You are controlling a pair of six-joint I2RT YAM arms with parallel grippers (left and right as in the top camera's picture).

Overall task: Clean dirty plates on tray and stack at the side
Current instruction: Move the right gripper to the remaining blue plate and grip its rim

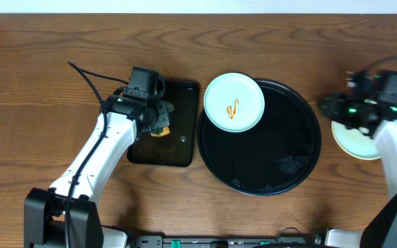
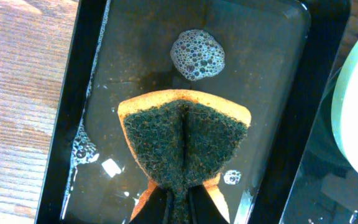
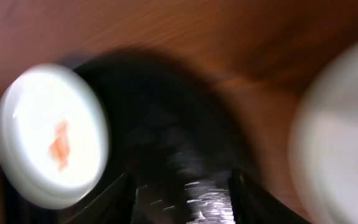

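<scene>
Worktop (image 1: pixel 33 83) of brown wood is filling the overhead view. In its left half, the left arm is reaching from the near edge toward a rectangular black tray (image 1: pixel 185 148) that is holding shallow water. The left gripper (image 1: pixel 158 124) is hanging over this tray, its jaws clenched on a sponge (image 2: pixel 185 140). The sponge is buckling along its middle, with the dark green scouring face showing and an orange-yellow layer edging it. A patch of foam (image 2: pixel 197 55) is floating just beyond the sponge, apart from it.

Just right of the rectangular tray, the round black tray (image 1: pixel 253 162) is sitting at the worktop's middle, its glossy floor glinting wet. One mint plate (image 1: pixel 233 102) is resting on the tray's far-left part, overlapping the rim, and is carrying an orange-brown sauce squiggle (image 1: pixel 233 107).

Near the right edge, a pale mint plate (image 1: pixel 353 143) is lying on the worktop just outside the round tray. Whether other plates are lying beneath it cannot be told. The right gripper (image 1: pixel 326 107) is hovering near the far side of that plate, next to the tray's rim. The right wrist view is heavily blurred, but the jaws are showing spread apart with nothing between them.
</scene>
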